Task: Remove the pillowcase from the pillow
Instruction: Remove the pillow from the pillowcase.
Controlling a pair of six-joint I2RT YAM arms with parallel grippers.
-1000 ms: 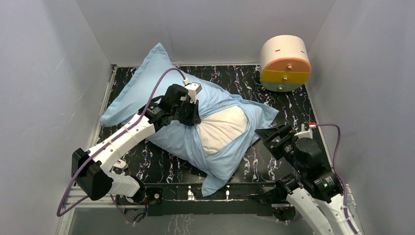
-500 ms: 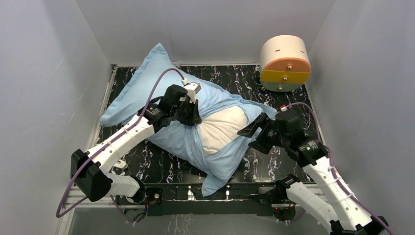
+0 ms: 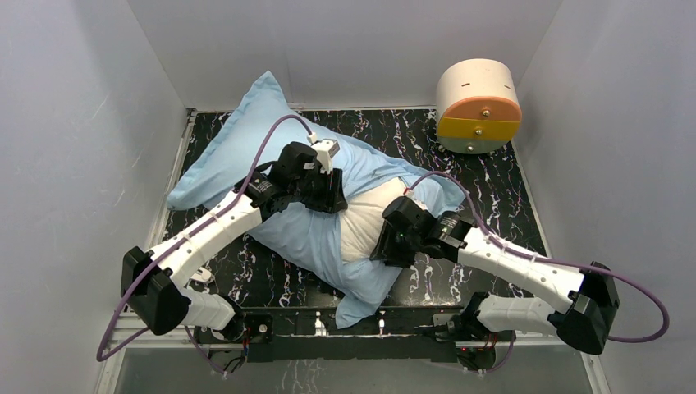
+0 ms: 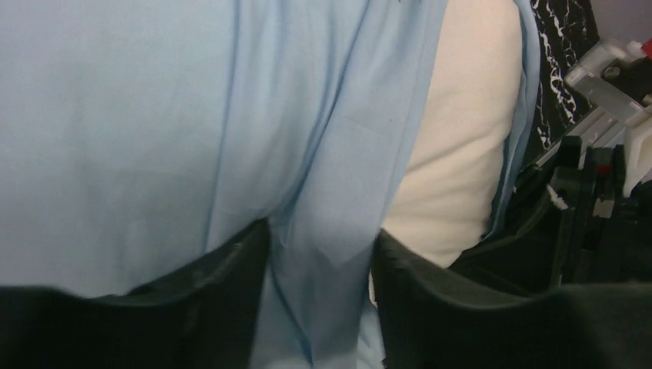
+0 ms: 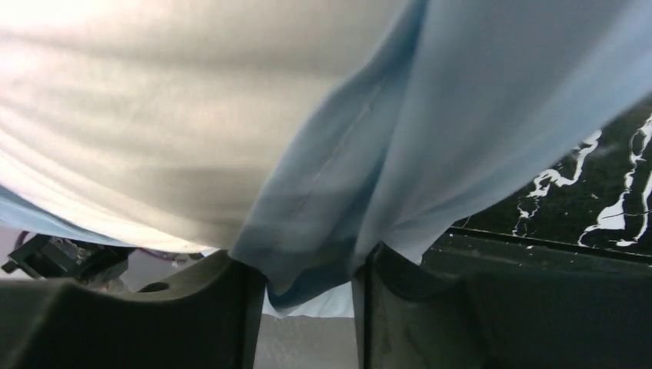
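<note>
1. The left gripper point(image 4: 319, 240) has its fingers narrowly parted with a fold of the pillowcase point(image 4: 115, 115) between them. We cannot tell whether it pinches.
2. The right gripper point(image 5: 306, 269) straddles the pillowcase's hem, with the pillow point(image 5: 154, 115) bare just beyond its fingers. Its hold is equally unclear.
3. We should clamp cloth only, never pillow, then peel the hem back slowly.

Plain light blue on the soft fabric pillowcase point(image 3: 246, 139), and creamy white on the plump rectangular pillow point(image 3: 367, 215) showing inside it. The flat tabletop point(image 3: 492, 176) is black with white marble veins. At the back, the round cream drum point(image 3: 478, 86) has a face that is orange over yellow.
</note>
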